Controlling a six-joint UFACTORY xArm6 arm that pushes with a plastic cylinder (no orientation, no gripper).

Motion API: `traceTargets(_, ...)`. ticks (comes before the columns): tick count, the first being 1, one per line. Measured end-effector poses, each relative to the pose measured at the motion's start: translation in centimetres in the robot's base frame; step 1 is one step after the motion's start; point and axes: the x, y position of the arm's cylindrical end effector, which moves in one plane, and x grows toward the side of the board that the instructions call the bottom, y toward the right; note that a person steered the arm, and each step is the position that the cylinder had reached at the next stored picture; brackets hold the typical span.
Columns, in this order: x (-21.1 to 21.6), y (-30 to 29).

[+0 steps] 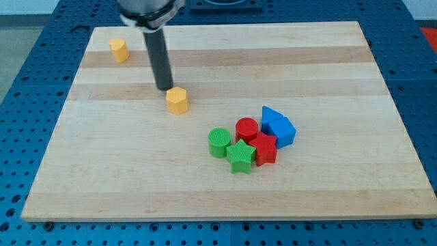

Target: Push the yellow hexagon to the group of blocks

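The arm carries no claw, only a dark rod whose tip [164, 88] sits just to the upper left of the yellow hexagon [177, 100], at center left of the bench [102, 171], nearly touching it. A second yellow block [119, 50] lies at upper left. The group sits to the lower right, well apart: green cylinder [218, 142], green star [240, 156], red cylinder [246, 128], red star [264, 148], blue triangle [271, 115], blue cube [282, 131].

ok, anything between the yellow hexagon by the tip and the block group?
Nothing. In the camera view, only bare board lies between the yellow hexagon and the green cylinder, the group's nearest block.
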Motion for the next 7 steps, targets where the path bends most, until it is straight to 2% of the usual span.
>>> traceTargets(1, 3.4, 0.4)
traceTargets(2, 4.6, 4.5)
traceTargets(3, 4.6, 8.6)
traceTargets(4, 4.6, 7.3)
traceTargets(5, 2.3, 6.3)
traceTargets(6, 0.3, 7.1)
traceTargets(7, 0.6, 9.3)
